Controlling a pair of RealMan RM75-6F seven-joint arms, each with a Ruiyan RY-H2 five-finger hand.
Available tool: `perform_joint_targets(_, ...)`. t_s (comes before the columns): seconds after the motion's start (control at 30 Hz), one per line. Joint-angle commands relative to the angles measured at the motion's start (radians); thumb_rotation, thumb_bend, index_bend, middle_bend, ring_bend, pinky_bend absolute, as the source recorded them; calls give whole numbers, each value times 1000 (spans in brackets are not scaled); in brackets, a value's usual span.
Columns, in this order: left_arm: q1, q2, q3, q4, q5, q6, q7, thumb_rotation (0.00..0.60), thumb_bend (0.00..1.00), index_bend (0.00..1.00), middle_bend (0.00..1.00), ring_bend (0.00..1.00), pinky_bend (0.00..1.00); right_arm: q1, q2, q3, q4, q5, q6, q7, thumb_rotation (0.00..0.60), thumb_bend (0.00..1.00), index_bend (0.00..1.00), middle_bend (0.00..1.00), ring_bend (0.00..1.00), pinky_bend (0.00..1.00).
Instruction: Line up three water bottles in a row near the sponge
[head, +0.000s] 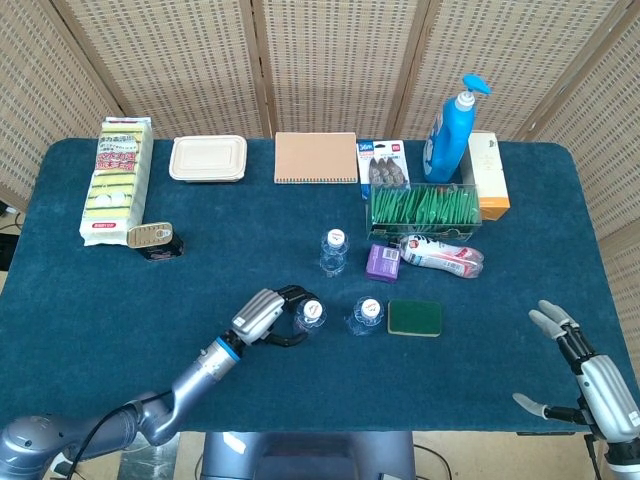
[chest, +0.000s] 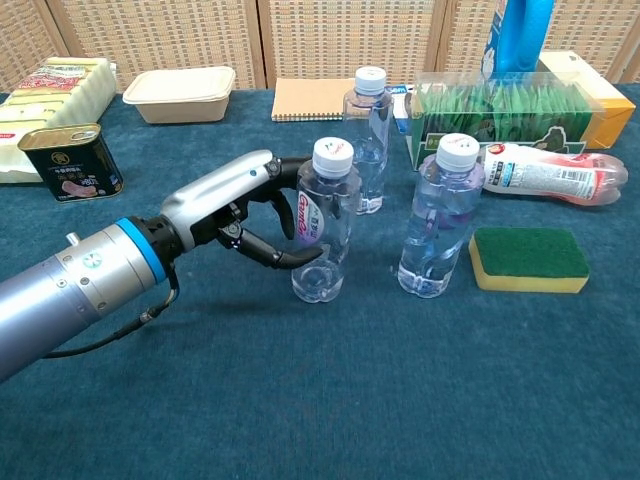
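My left hand (head: 263, 316) (chest: 240, 208) grips a clear water bottle (head: 310, 315) (chest: 322, 224) with a white cap, standing upright on the blue cloth. A second bottle (head: 366, 314) (chest: 438, 217) stands just to its right, beside the green-and-yellow sponge (head: 415, 318) (chest: 528, 259). A third bottle (head: 333, 251) (chest: 365, 140) stands farther back, behind the other two. My right hand (head: 590, 385) hangs open off the table's right front corner, holding nothing.
A lying red-and-white bottle (head: 442, 255), a purple box (head: 382, 262) and a green packet tray (head: 424, 207) sit behind the sponge. A tin can (head: 150, 238) (chest: 68, 161), sponge pack (head: 116, 180), food box (head: 208, 158), notebook (head: 316, 157) and blue dispenser bottle (head: 449, 130) stand farther off.
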Motion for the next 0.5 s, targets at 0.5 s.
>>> perform_joint_targets(0.5,21,74,35,-75,-6,30,-45,600,224,0,0,0,194,-3,3,-3,-5,-9,4,-6,600,0,100,40,0,217)
